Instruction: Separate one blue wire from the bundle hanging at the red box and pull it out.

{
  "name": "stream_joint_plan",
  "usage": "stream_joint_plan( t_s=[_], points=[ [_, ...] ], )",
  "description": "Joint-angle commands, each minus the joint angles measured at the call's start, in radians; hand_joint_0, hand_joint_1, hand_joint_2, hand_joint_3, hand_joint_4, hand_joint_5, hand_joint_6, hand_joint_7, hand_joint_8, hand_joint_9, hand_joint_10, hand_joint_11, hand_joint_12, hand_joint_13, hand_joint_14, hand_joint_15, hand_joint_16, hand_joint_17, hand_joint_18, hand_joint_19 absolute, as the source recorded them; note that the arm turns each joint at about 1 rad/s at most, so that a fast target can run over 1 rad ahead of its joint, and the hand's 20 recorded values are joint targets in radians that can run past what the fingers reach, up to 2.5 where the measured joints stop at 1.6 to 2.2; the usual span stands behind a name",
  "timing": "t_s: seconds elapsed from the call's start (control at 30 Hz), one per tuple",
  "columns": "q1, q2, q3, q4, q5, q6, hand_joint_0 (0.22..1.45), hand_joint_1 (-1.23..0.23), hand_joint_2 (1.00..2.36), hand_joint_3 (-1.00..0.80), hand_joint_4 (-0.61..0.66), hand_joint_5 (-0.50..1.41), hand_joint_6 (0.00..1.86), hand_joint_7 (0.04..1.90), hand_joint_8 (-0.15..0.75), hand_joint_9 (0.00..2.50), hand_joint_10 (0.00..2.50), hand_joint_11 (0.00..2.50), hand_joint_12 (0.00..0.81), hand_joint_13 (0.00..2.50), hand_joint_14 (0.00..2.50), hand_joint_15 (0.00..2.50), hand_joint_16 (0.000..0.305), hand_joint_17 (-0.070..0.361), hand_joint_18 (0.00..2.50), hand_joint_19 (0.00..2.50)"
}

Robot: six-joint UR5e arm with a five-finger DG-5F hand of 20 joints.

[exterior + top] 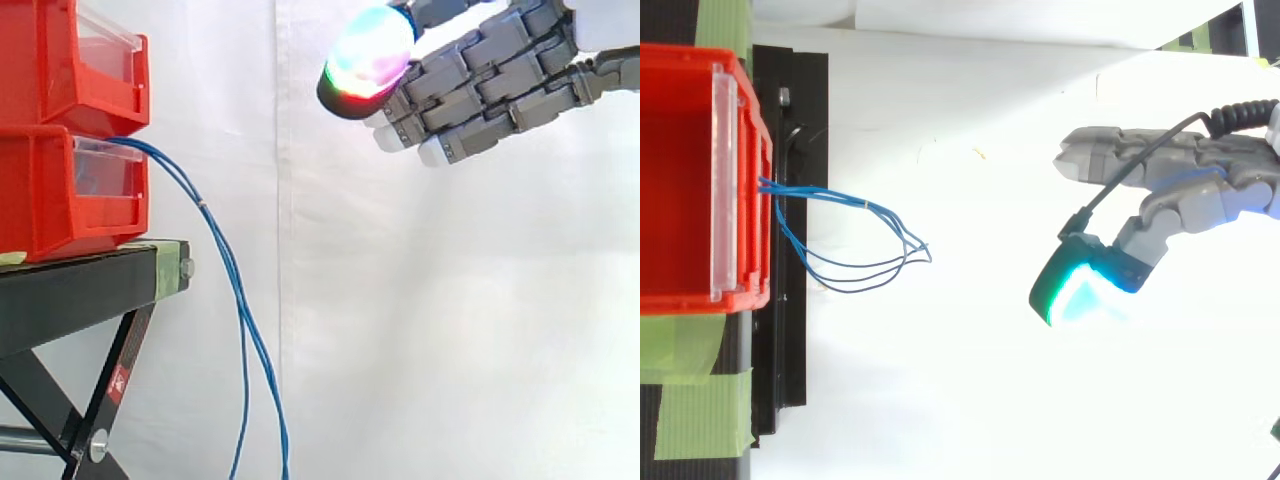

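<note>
Right now your robot hand (500, 80) hangs empty, fingers loosely extended, well apart from the blue wires (222, 250), which droop from the lower red box (50, 190), below and left of it.

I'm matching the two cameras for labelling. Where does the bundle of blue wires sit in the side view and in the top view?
Side view: the blue wires leave the lower red bin at left and hang down past the black stand to the bottom edge.
Top view: left of centre, the blue wires loop rightward across the black stand.
Shared landmark: the black stand under the bins.
</note>
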Motion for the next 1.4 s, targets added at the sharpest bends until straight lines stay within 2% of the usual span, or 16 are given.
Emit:
stream_joint_plan(
  t_s=[0.0, 0.33, 0.4, 0.43, 0.47, 0.53, 0.57, 0.63, 0.67, 0.7, 0.77, 0.8, 0.93, 1.1, 1.27, 1.37],
  points=[
    [0.000, 0.000, 0.000, -0.008, -0.002, -0.020, 0.44, -0.40, 1.00, -0.50, 0.12, -0.30, 0.50, 0.75, 0.252, 0.00, 0.00, 0.00, 0.342, 0.00, 0.00, 0.06, 0.068, 0.153, 0.00, 0.05],
    [0.003, 0.000, -0.002, -0.008, -0.004, -0.003, 0.45, -0.41, 1.00, -0.50, 0.13, -0.30, 0.50, 0.78, 0.252, 0.00, 0.00, 0.00, 0.341, 0.00, 0.00, 0.06, 0.067, 0.150, 0.00, 0.05],
    [0.003, 0.000, -0.017, -0.007, -0.002, -0.006, 0.47, -0.48, 1.00, -0.50, 0.16, -0.29, 0.50, 0.78, 0.258, 0.00, 0.00, 0.00, 0.342, 0.00, 0.00, 0.03, 0.067, 0.150, 0.00, 0.02],
    [0.003, -0.002, -0.065, 0.007, -0.005, 0.001, 0.47, -0.48, 1.00, -0.50, 0.16, -0.29, 0.50, 0.78, 0.256, 0.00, 0.00, 0.00, 0.340, 0.00, 0.00, 0.03, 0.067, 0.150, 0.00, 0.02],
    [0.003, 0.000, -0.083, 0.020, -0.005, 0.001, 0.48, -0.51, 1.00, -0.50, 0.17, -0.29, 0.50, 0.80, 0.254, 0.00, 0.00, 0.00, 0.339, 0.00, 0.00, 0.03, 0.067, 0.150, 0.00, 0.02],
    [0.003, 0.000, -0.123, 0.079, -0.004, 0.001, 0.48, -0.53, 1.00, -0.50, 0.17, -0.28, 0.50, 0.81, 0.252, 0.00, 0.00, 0.00, 0.337, 0.00, 0.00, 0.03, 0.067, 0.150, 0.00, 0.01],
    [0.004, 0.000, -0.155, 0.164, -0.002, 0.000, 0.49, -0.54, 1.00, -0.50, 0.18, -0.28, 0.50, 0.82, 0.251, 0.00, 0.00, 0.00, 0.337, 0.00, 0.00, 0.03, 0.066, 0.148, 0.00, 0.01],
    [0.003, 0.000, -0.183, 0.248, 0.002, 0.000, 0.49, -0.56, 1.00, -0.50, 0.19, -0.28, 0.50, 0.82, 0.250, 0.00, 0.00, 0.00, 0.335, 0.00, 0.00, 0.03, 0.065, 0.147, 0.00, 0.01],
    [0.004, 0.000, -0.192, 0.270, 0.002, 0.000, 0.49, -0.57, 1.00, -0.50, 0.19, -0.28, 0.50, 0.83, 0.248, 0.00, 0.00, 0.00, 0.335, 0.00, 0.00, 0.03, 0.065, 0.147, 0.00, 0.00],
    [0.004, 0.000, -0.218, 0.309, 0.013, 0.000, 0.50, -0.57, 1.00, -0.50, 0.19, -0.28, 0.50, 0.82, 0.248, 0.00, 0.00, 0.00, 0.335, 0.00, 0.00, 0.03, 0.065, 0.146, 0.00, 0.01],
    [0.004, 0.000, -0.226, 0.322, 0.028, 0.000, 0.50, -0.58, 1.00, -0.50, 0.19, -0.28, 0.50, 0.82, 0.252, 0.00, 0.00, 0.00, 0.336, 0.00, 0.00, 0.03, 0.065, 0.147, 0.00, 0.01],
    [0.004, -0.002, -0.227, 0.320, 0.056, 0.001, 0.50, -0.58, 1.00, -0.50, 0.19, -0.28, 0.50, 0.83, 0.253, 0.00, 0.00, 0.00, 0.336, 0.00, 0.00, 0.03, 0.065, 0.147, 0.00, 0.01],
    [0.006, -0.002, -0.226, 0.317, 0.131, 0.000, 0.50, -0.58, 1.00, -0.50, 0.19, -0.27, 0.50, 0.82, 0.252, 0.00, 0.00, 0.00, 0.339, 0.00, 0.00, 0.04, 0.065, 0.146, 0.00, 0.01],
    [0.009, -0.007, -0.227, 0.328, 0.196, -0.002, 0.49, -0.57, 1.00, -0.50, 0.20, -0.27, 0.50, 0.82, 0.255, 0.00, 0.00, 0.00, 0.341, 0.00, 0.00, 0.04, 0.065, 0.146, 0.00, 0.01],
    [0.012, -0.007, -0.227, 0.354, 0.251, -0.003, 0.49, -0.56, 1.00, -0.50, 0.20, -0.27, 0.50, 0.82, 0.257, 0.00, 0.00, 0.00, 0.341, 0.00, 0.00, 0.04, 0.065, 0.147, 0.00, 0.02],
    [0.012, -0.014, -0.227, 0.365, 0.269, -0.005, 0.49, -0.56, 1.00, -0.50, 0.20, -0.27, 0.50, 0.83, 0.256, 0.00, 0.00, 0.00, 0.342, 0.00, 0.00, 0.04, 0.065, 0.147, 0.00, 0.02]
  ],
)
